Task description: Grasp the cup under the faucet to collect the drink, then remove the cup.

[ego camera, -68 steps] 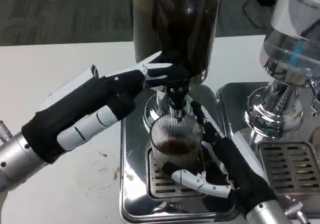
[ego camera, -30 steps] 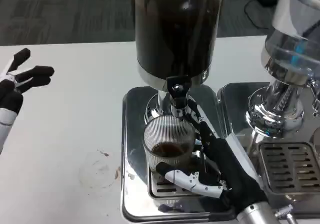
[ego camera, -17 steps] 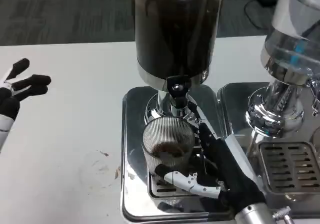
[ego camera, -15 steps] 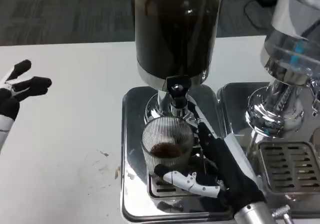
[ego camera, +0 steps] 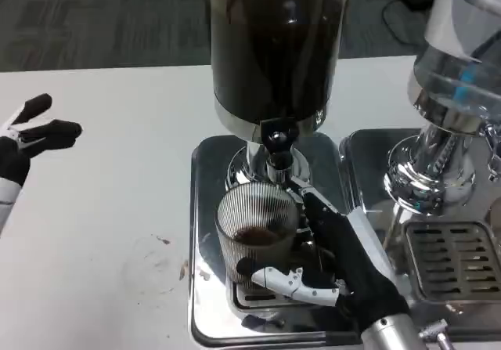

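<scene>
Since the earlier frames, the left hand [ego camera: 27, 135] has left the dispenser's faucet [ego camera: 275, 148] and pulled back to the far edge of the picture at nine o'clock, and the ribbed glass cup [ego camera: 254, 229] has shifted a little toward seven o'clock, away from directly beneath the faucet. The right hand [ego camera: 329, 260] grasps the cup, with one white-and-black finger curled around its near side and dark fingers against its far right side. The cup stands upright over the slotted drip grate [ego camera: 252, 297] on the shiny metal drip tray [ego camera: 205, 209], with a shallow layer of dark drink in its bottom. The faucet is just beyond the cup at twelve o'clock, at the base of a tall dark drink dispenser [ego camera: 274, 45]. The left hand hangs above the white table [ego camera: 102, 209], released, its fingers apart and holding nothing. At three o'clock stands a second dispenser [ego camera: 454, 92] with a clear tank, over its own drip grate [ego camera: 454, 260].
</scene>
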